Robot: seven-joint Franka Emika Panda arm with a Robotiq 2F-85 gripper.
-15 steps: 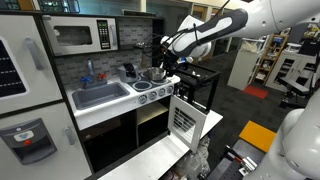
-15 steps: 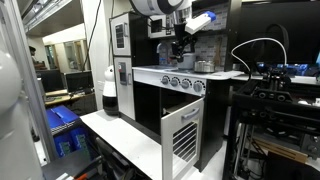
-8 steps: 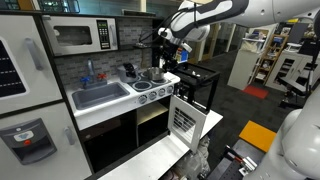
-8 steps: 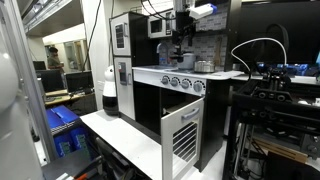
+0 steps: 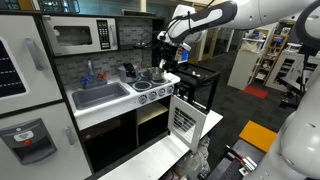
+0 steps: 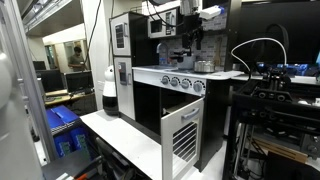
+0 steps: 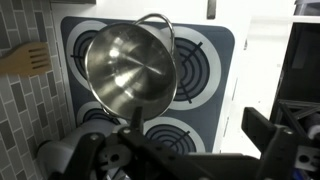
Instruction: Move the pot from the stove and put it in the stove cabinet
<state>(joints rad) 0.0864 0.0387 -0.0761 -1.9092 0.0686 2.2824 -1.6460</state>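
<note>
1. Quick sweep of every view: no word, number, brand or sign can be read anywhere.
2. Microwave (image 5: 82, 37), far left above the counter: the control panel on its right side is too small to read.
3. Knobs (image 6: 180, 83) along the near front edge of the stove (image 5: 150, 86): any markings on them are too small to make out.
</note>
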